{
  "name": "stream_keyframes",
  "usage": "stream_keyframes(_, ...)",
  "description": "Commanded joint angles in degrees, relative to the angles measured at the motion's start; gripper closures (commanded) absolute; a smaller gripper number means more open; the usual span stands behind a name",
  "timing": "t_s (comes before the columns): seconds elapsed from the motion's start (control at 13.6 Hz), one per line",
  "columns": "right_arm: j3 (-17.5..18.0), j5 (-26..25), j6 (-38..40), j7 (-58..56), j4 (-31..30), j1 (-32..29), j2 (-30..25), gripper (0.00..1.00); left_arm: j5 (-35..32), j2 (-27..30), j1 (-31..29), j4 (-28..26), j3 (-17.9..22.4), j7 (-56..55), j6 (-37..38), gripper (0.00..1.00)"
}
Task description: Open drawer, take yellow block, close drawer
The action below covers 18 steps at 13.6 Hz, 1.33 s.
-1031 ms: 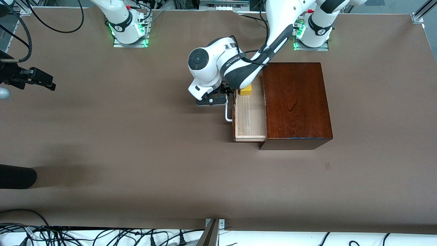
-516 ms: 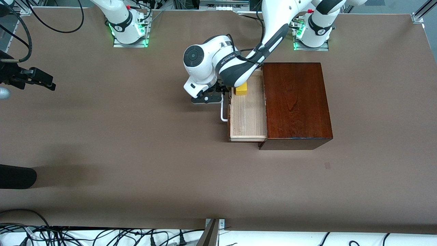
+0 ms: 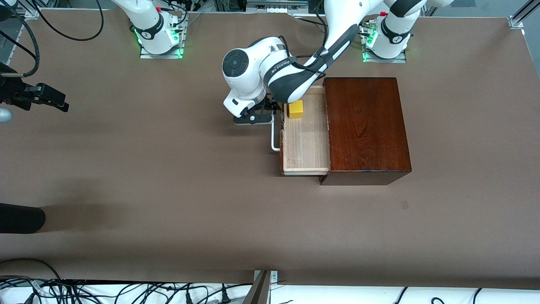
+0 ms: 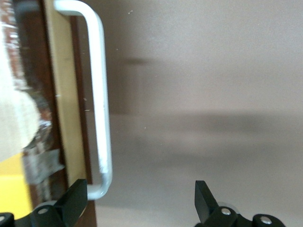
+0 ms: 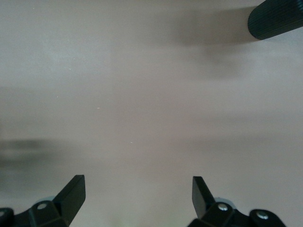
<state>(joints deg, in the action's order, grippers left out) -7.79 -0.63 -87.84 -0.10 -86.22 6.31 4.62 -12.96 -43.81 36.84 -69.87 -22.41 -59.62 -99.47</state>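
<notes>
Standing pulled out of the glossy reddish-brown wooden box (image 3: 366, 126), the drawer (image 3: 306, 139) shows its pale-wood tray, open toward the right arm's end of the counter (image 3: 168, 190). Its white bar handle (image 3: 274, 137) runs along the dark front; the left wrist view shows the same handle (image 4: 100, 109) as a white loop fixed to the drawer front (image 4: 64, 104).

The yellow block (image 3: 296, 109) sits inside the tray, in the corner farthest from the front camera, close to the drawer front. A sliver of it also shows at the edge of the left wrist view (image 4: 12, 189).

The left hand (image 3: 253, 119) hangs low beside the drawer front, near the end of the handle that is farther from the front camera, with the arm's white forearm reaching over the tray's corner. Its fingers (image 4: 73, 201) are spread wide and grasp nothing (one tip lies next to the handle's bend, though whether it touches I cannot tell).

The right hand (image 5: 137, 196) waits over bare counter toward the right arm's end, its fingers (image 5: 73, 191) likewise released and empty; in the front view it shows as a dark shape at the edge (image 3: 46, 100). A dark ribbed cylinder (image 5: 277, 18) shows at the corner of the right wrist view.
</notes>
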Motion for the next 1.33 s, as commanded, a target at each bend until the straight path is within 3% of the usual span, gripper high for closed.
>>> stream_keyframes(0.0, 0.50, 0.20, -0.05, -0.07, 0.17, -0.60, -0.48, 0.00, 1.44, 4.77, 0.34, 0.26, 0.26, 0.47, 5.41, 0.00)
stream_keyframes(0.37, 0.76, 0.37, 0.04, 0.02, 0.26, -0.51, -0.75, 0.00, 5.39, 14.71, -9.39, 0.17, -0.17, 1.26, 11.47, 0.00)
stream_keyframes(0.59, 0.94, 0.55, 0.13, 0.02, 0.61, -0.51, -0.84, 0.00, 6.54, 20.24, -15.55, -0.62, 0.17, 9.84, 12.98, 0.00)
stream_keyframes(0.74, 1.11, 3.26, 0.21, 1.41, 0.87, -0.25, -0.84, 0.00, 6.72, 22.71, -20.29, -0.71, 0.00, 15.56, 15.61, 0.00)
stream_keyframes(0.88, 1.20, 4.94, 0.13, 11.56, 0.87, 2.28, -0.84, 0.00, 9.16, 25.52, -26.70, -0.89, 0.09, 22.76, 18.33, 0.00)
stream_keyframes(1.03, 4.25, 4.94, 0.13, 21.32, 0.87, 3.70, -0.84, 0.00, 11.36, 27.98, -33.73, -0.97, 0.09, 30.14, 20.27, 0.00)
stream_keyframes(1.25, 12.68, 4.68, -0.14, 39.06, 0.87, 3.97, -0.58, 0.00, 12.61, 31.76, -41.04, -2.55, 0.09, 36.41, 22.56, 0.00)
